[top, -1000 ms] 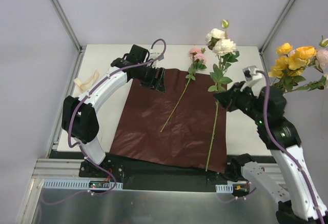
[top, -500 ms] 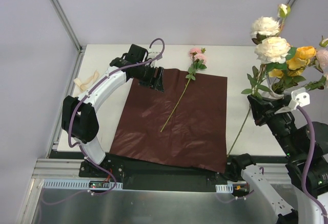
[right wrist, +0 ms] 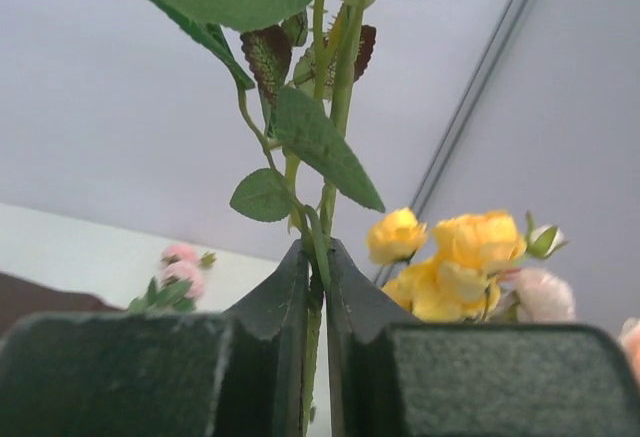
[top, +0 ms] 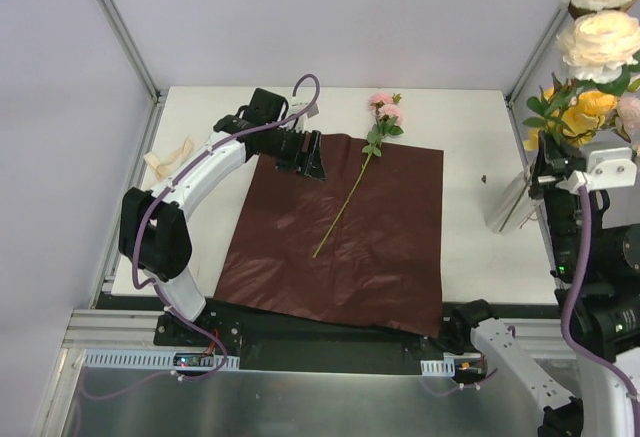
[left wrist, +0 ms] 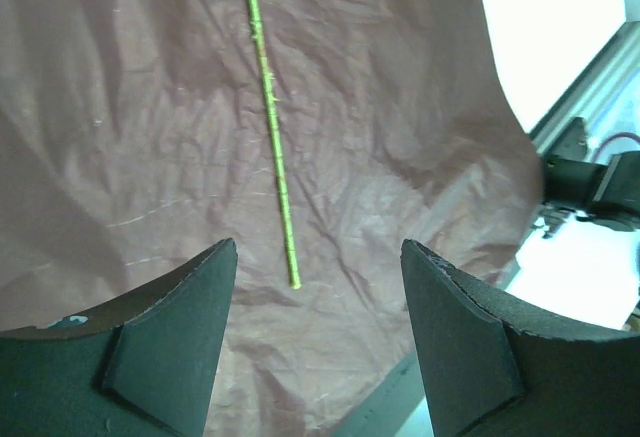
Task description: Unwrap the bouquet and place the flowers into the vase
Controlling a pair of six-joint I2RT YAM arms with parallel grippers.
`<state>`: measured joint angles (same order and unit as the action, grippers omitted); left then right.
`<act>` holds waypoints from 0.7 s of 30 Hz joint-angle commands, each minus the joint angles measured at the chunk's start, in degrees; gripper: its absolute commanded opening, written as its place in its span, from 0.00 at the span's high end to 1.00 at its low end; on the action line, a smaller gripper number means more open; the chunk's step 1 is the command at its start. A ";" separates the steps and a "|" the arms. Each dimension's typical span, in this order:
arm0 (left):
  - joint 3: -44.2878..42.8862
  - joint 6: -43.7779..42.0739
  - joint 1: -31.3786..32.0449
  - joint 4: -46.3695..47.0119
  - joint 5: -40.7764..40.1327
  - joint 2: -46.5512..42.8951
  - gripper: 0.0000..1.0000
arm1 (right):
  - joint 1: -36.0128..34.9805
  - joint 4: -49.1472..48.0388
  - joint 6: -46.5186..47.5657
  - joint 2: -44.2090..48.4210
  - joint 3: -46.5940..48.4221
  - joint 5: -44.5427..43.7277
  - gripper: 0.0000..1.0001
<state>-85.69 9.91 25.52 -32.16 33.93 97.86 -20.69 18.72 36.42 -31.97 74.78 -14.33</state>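
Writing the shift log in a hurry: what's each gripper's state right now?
Left gripper: open, empty, over the maroon paper.
Right gripper: shut on the white rose stem, which stands upright.

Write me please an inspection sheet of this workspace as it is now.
Surface: white table, maroon wrapping paper spread flat on it.
Job's things: pink rose lying across the paper's far edge; white roses held high at right; yellow roses by the white vase, partly hidden.
Clutter: cream ribbon at the left edge.
Grippers: left gripper open above the paper; right gripper shut on the white roses' stem.
Cables: purple cable running to the left gripper.
Surroundings: metal frame posts, pale walls.
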 commanded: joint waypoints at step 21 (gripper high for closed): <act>2.72 7.31 2.17 6.59 14.67 -4.35 0.32 | 19.01 -30.94 5.33 -17.95 5.28 1.05 1.00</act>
<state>-82.98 16.95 27.40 -27.14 46.39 95.46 -4.40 -5.82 46.65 -50.17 78.11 -15.84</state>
